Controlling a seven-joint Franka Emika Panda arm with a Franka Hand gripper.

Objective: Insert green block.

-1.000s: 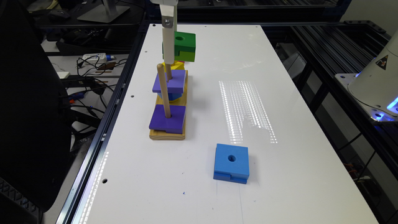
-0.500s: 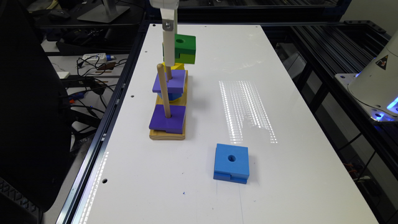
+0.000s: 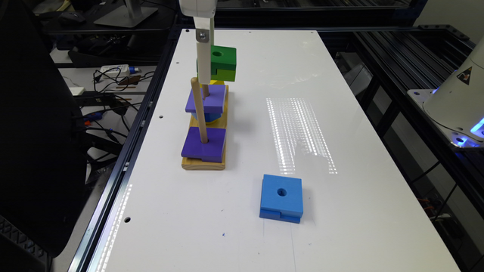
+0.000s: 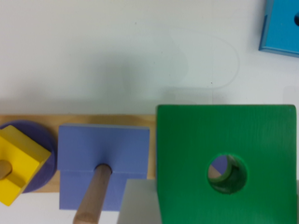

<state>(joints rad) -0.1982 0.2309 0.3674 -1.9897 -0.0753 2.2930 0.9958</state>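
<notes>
Below the gripper (image 3: 204, 68), a wooden base (image 3: 204, 163) carries purple blocks (image 3: 203, 143) threaded on pegs (image 3: 199, 109). The arm hangs vertically, its fingers clamped on the green block (image 3: 221, 62) raised above the pegs. A blue block (image 3: 282, 197) lies well apart.

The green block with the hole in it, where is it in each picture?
Exterior view: the square dark-green block with a round hole hangs in the air beside the white gripper, above the far end of the wooden peg base.
Wrist view: the green block is close up, and a purple block shows through its hole.
Shared landmark: the blue square block with a hole lying on the white table.
</notes>
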